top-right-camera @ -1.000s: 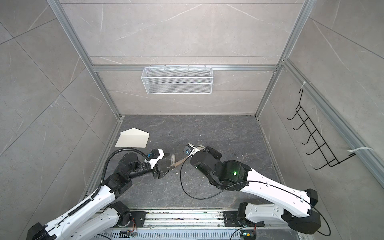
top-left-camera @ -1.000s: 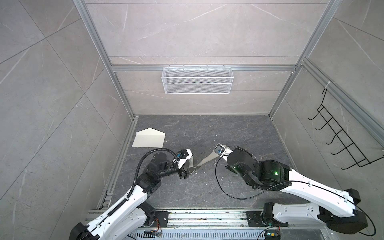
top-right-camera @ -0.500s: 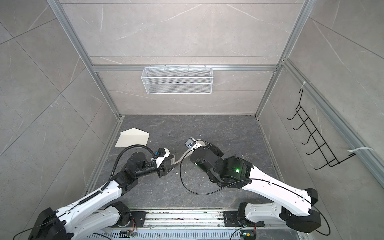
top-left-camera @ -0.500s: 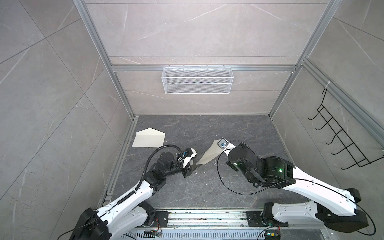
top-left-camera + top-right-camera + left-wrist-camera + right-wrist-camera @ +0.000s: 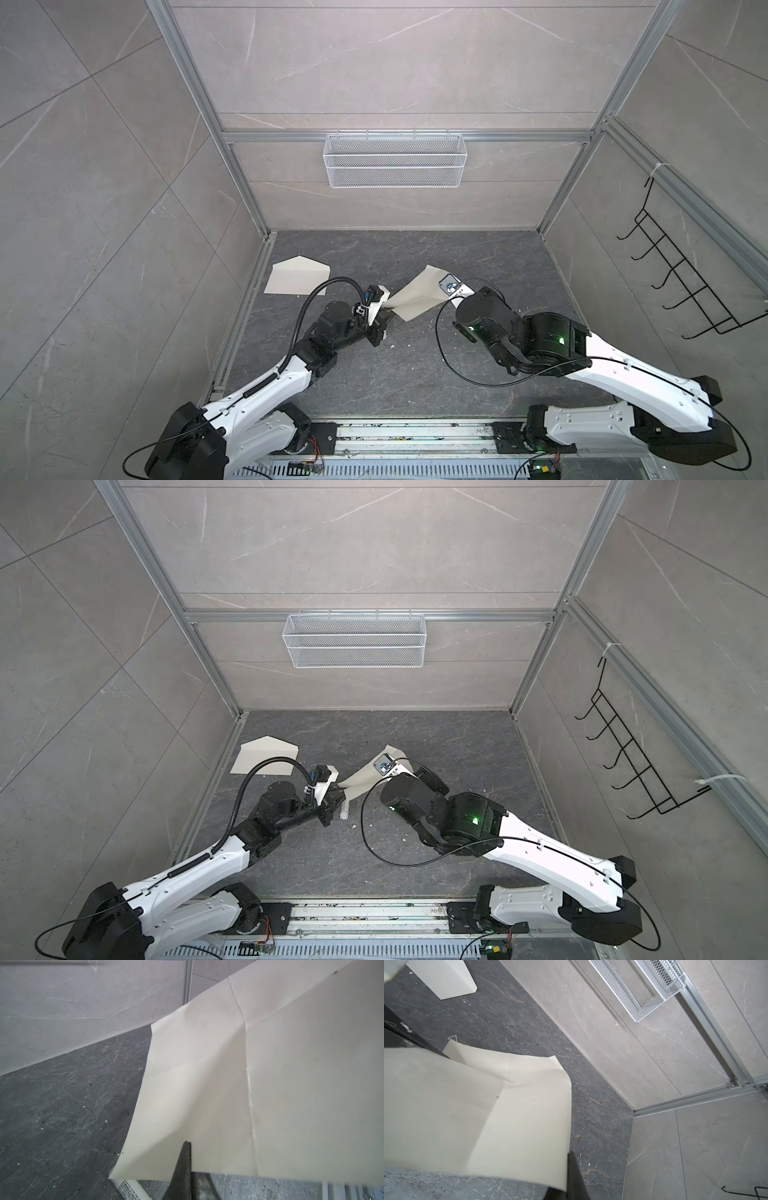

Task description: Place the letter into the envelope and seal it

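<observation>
change: left gripper [image 5: 188, 1144] was gaping a second ago, now it's clamped on the letter [image 5: 415, 299] at the corner nearest the envelope [image 5: 297, 276]; white printed tube [image 5: 344, 812] lies on the floor right of the envelope, just under that gripper, untouched. the sheet went from an edge-on sliver to a spread panel, cream back up, fold creases showing in both wrist views, sagging a little between the two pinches and lifted off the floor as far as I can tell. right gripper [image 5: 570, 1153] hasn't let go, still pinched on the edge farthest from the envelope. read: that's a two-point hold, so the letter is now controlled enough to carry and aim, but insertion hasn't started; the letter hangs off to the right of the envelope, not touching it. catch: both grippers are committed to the sheet and nothing is free to hold the envelope mouth open, so I'd expect a regrip or a one-side release before it goes in, and a slack sheet could buckle at the mouth. containers, left to right: envelope lies flat on the floor, flap open with its point toward the back wall, no letter in it, can't see into the pocket itself; wire basket [image 5: 395, 160] hangs on the back wall up and right of the envelope, looks empty through the mesh
</observation>
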